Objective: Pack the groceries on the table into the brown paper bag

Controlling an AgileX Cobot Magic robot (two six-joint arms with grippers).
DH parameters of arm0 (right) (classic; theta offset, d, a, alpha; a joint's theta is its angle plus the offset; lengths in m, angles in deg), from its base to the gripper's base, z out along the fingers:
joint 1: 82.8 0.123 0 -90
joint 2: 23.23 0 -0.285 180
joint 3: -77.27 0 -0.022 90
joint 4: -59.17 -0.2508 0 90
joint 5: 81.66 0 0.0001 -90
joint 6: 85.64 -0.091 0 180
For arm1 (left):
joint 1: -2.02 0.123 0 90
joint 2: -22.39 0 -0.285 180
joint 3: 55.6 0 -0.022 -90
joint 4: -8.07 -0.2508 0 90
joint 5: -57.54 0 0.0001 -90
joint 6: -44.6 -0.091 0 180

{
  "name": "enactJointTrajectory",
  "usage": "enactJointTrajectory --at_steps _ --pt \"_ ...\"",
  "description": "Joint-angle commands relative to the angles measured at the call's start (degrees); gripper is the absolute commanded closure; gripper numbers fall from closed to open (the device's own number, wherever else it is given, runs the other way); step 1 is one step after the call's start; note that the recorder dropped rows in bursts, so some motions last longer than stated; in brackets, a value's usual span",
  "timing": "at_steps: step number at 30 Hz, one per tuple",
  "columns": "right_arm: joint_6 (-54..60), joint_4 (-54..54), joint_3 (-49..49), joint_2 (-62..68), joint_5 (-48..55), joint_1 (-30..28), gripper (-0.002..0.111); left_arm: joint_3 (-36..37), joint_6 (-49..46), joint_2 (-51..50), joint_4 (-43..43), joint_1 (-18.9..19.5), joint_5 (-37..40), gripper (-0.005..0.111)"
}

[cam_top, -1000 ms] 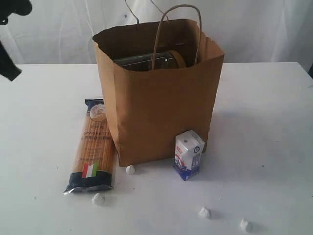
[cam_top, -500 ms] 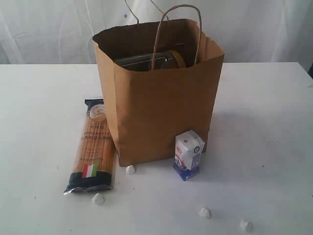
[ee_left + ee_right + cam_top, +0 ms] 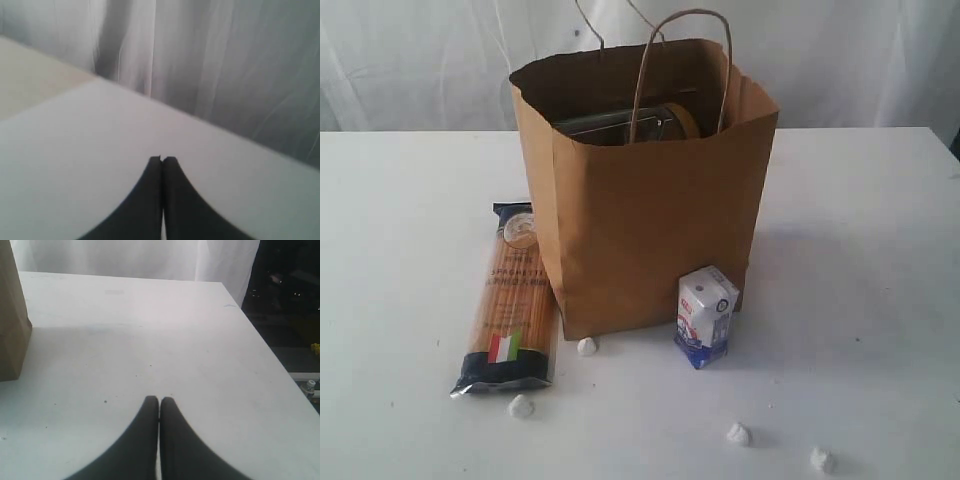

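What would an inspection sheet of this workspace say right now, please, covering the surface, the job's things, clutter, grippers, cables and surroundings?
Surface: white table, plain and flat.
Job's things: brown paper bag upright and open, clear jar showing inside; spaghetti packet lying flat along the bag's left side; white-blue carton standing by the bag's front right corner.
Clutter: four white lumps scattered on the table in front of the bag.
Grippers: left gripper shut, empty; right gripper shut, empty; both over bare table.
Cables: nothing seen.
Surroundings: white curtain behind the table; dark area beyond the table edge in the right wrist view.
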Motion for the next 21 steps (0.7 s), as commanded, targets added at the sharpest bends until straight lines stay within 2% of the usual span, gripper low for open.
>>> enactJointTrajectory --at_steps 1,4,7,10,15,21 --pt "-0.1 0.2 -0.1 -0.3 -0.3 0.4 0.108 0.9 -4.6 14.0 -1.4 0.2 1.7 0.107" --pt "-0.1 0.2 -0.1 -0.3 -0.3 0.4 0.108 0.9 -9.8 18.3 -1.2 0.2 3.5 0.107" --pt "-0.1 0.2 -0.1 -0.3 -0.3 0.4 0.108 2.1 -10.0 18.4 -1.1 0.1 4.6 0.107" --pt "-0.1 0.2 -0.1 -0.3 -0.3 0.4 0.108 5.3 -9.7 17.9 -1.1 0.1 2.7 0.107" --pt "-0.1 0.2 -0.1 -0.3 -0.3 0.4 0.108 13.3 -9.9 17.0 -3.8 0.1 3.8 0.107" --pt "-0.1 0.2 -0.1 -0.3 -0.3 0.4 0.108 18.8 1.7 17.0 -3.9 0.1 3.1 0.107"
